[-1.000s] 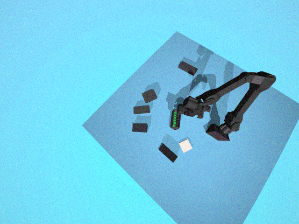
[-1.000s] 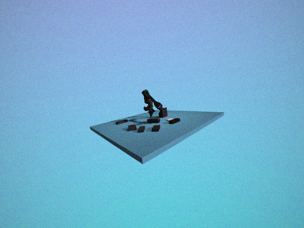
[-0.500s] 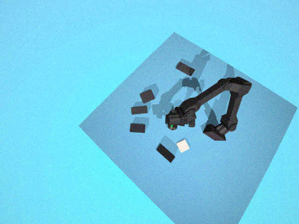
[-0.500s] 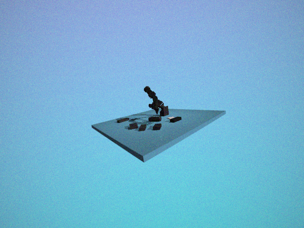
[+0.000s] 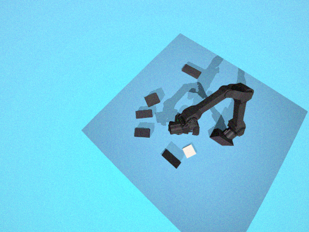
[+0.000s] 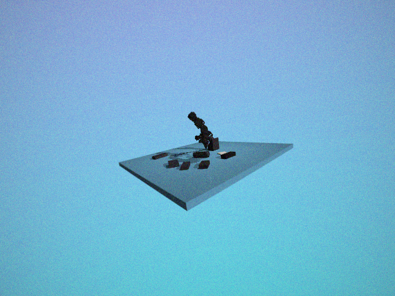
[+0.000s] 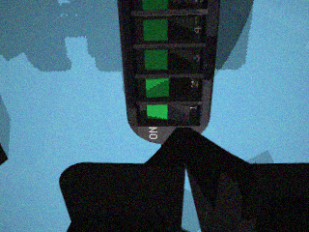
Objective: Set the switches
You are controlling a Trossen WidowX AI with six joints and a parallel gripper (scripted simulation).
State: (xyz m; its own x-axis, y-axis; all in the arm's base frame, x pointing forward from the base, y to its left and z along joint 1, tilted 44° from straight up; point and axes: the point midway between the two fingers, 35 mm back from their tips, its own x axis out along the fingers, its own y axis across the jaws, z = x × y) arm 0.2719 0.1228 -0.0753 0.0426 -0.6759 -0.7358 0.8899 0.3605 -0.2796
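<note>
Dark grey, six-switch controller unit (image 7: 166, 63) is lying flat on the blue counter (image 5: 224, 174) while the black tool (image 7: 183, 137), fingers together and empty, is apparently lining up to press switch 1
</note>
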